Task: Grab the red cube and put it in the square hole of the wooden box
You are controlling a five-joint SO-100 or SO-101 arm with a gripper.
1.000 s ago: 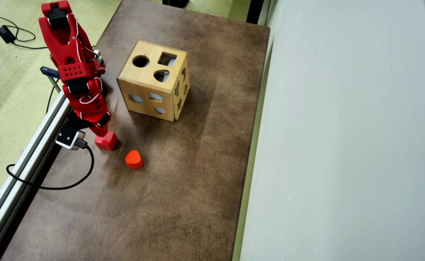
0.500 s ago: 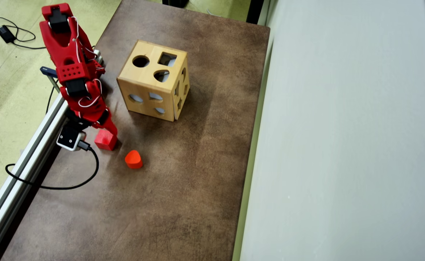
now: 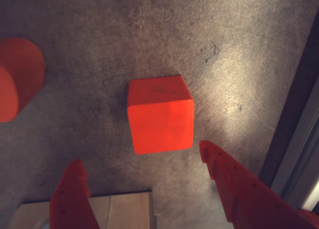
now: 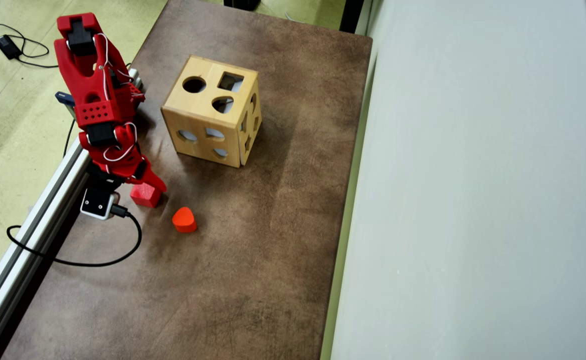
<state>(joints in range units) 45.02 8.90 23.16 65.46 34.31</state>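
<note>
Near the table's left edge in the overhead view, the cube [image 3: 160, 114] sits unheld ahead of the gripper [image 3: 140, 164], fingers apart. An off-centre close could nudge it toward the rail [image 4: 38, 210].

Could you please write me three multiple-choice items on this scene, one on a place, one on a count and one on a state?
1. In the overhead view, where is the red cube?
A. on top of the wooden box
B. on the table by the end effector
C. on the floor

2. How many holes show in the top face of the wooden box?
A. one
B. three
C. six

3. How is the end effector in the wrist view?
A. open, cube ahead of the fingers and not gripped
B. shut on the cube
C. holding the rounded red block

Answers: 1 B, the cube sits on the brown table under the arm. 2 B, a round, a square and a half-round hole. 3 A, both fingers stand apart from the cube.
</note>
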